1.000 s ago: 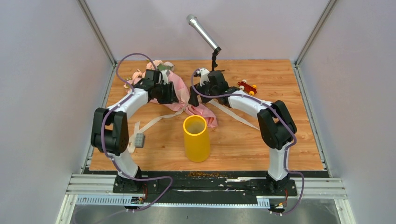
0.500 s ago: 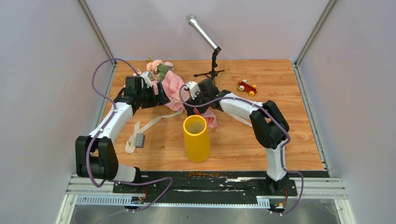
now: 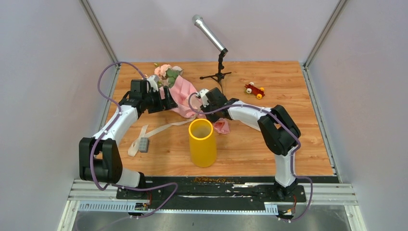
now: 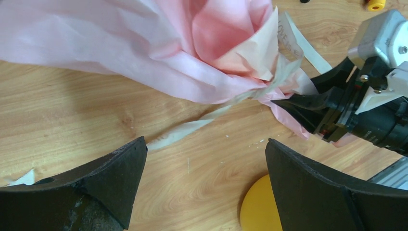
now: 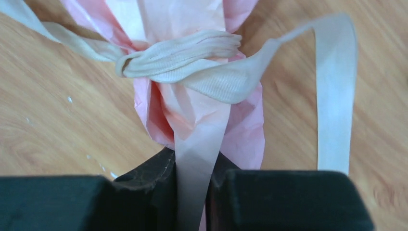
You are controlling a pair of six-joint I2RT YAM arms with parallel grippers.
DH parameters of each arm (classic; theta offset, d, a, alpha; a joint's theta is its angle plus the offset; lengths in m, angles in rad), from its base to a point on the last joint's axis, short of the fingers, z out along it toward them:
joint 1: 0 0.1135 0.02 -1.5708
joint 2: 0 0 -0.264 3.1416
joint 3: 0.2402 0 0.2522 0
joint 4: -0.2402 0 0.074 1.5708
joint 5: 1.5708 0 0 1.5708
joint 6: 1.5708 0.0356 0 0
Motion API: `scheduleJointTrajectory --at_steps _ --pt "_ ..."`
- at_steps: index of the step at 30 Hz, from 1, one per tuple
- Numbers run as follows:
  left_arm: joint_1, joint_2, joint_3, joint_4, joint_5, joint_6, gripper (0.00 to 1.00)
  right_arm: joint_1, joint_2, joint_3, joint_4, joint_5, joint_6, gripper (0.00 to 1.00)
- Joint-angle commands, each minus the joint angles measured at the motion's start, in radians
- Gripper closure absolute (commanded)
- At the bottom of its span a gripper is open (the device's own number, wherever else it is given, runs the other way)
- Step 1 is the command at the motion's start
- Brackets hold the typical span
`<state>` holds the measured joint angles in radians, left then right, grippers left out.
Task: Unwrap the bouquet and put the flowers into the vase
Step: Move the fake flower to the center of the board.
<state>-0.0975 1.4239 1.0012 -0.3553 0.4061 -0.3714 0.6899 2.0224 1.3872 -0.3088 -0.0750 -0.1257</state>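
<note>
So the bouquet (image 3: pixel 180 94) is lying flat on the worktop (image 3: pixel 268 159) at roughly 11 o'clock from the vase (image 3: pixel 202 144). The flowers (image 3: pixel 165 72) are pointing off toward the far-left corner, and the tied end is sitting just behind the vase's mouth at 12 o'clock.

The right gripper (image 5: pixel 192 171) is coming in low from 1 o'clock, jaws nearly closed and pinching a pale strip that hangs off the knot. It looks like the gathered end of the wrapping paper to me, which makes sense: tug the paper and the knot should slip.

The left gripper (image 4: pixel 204 159) is hovering over the worktop beside the pink paper at about 10 o'clock from the vase. Its jaws are spread as wide as they go and holding nothing. I'm guessing it's lining up to pin the wrap so the whole bundle isn't dragging along when the pull comes.

The knot isn't undone yet, so the unwrapping is only getting started. The vase is standing upright and empty as far as I can see.
</note>
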Motion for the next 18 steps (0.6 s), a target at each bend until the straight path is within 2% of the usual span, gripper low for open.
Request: scheduleJointTrajectory --at_steps 1,10,18 --pt "-0.001 -0.005 0.018 0.020 0.019 0.016 0.01 -0.030 -0.105 -0.120 -0.062 0.091 0.114 0.84" --pt "-0.050 0.010 0.028 0.004 0.006 0.036 0.01 -0.064 -0.319 -0.390 -0.094 0.159 0.307 0.86" --pt "-0.128 -0.007 0.038 0.006 0.009 0.082 0.01 -0.117 -0.574 -0.601 -0.121 0.156 0.468 0.83"
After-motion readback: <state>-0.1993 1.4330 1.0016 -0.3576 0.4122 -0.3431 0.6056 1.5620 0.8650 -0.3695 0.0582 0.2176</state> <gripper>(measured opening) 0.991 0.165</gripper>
